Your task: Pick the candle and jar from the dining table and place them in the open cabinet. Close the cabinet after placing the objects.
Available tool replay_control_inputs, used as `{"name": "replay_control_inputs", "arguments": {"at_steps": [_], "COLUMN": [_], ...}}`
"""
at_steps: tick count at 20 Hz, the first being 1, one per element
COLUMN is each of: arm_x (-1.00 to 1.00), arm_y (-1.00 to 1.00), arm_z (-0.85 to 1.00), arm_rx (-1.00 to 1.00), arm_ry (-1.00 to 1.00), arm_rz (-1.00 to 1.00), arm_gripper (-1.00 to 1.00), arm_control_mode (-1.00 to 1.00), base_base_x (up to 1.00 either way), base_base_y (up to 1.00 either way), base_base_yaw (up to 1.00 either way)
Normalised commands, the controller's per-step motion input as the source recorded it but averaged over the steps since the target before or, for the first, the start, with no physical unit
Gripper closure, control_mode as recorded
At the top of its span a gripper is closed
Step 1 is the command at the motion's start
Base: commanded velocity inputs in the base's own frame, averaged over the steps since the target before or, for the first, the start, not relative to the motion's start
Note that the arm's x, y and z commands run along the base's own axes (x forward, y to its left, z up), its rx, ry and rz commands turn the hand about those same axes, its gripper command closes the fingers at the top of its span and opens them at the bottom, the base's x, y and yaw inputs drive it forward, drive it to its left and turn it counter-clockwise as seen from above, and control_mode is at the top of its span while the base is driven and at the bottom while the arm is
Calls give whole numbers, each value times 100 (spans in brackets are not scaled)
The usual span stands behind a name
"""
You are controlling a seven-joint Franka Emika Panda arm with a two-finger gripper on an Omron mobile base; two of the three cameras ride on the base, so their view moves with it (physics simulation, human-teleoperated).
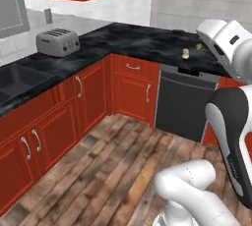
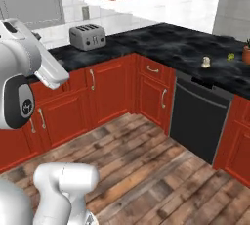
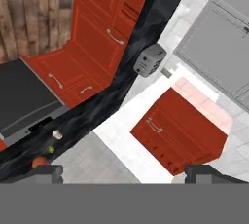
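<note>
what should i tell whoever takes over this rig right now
Gripper: open, empty, high above the kitchen.
Candle: not in view; a small cream thing is on the black marble counter above the dishwasher, a small green item beside it.
Jar: not made out.
Cabinet: red wall unit above the toaster; I cannot tell whether its doors are open.
Done: nothing picked.
Left: fetch candle and jar, put both inside, close up.

home kitchen: red cupboards, marble counter, toaster, dishwasher
</note>
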Motion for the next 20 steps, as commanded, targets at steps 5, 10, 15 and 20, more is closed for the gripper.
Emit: {"name": "replay_control_inputs", "arguments": {"at_steps": [5,10,15,20], "arm_x": [0,0,0,0], "arm_y": [0,0,0,0], "arm_z": [0,0,0,0], "arm_rx": [0,0,0,0], "arm_ry": [0,0,0,0], "arm_rz": [0,0,0,0], "arm_gripper": [-100,-100,-100,-100], "arm_control_mode": [100,100,100,100], "base_base_x": [46,57,71,82], "base_base_y": [12,18,31,46], "base_base_yaw": [-56,-51,-45,-40]}}
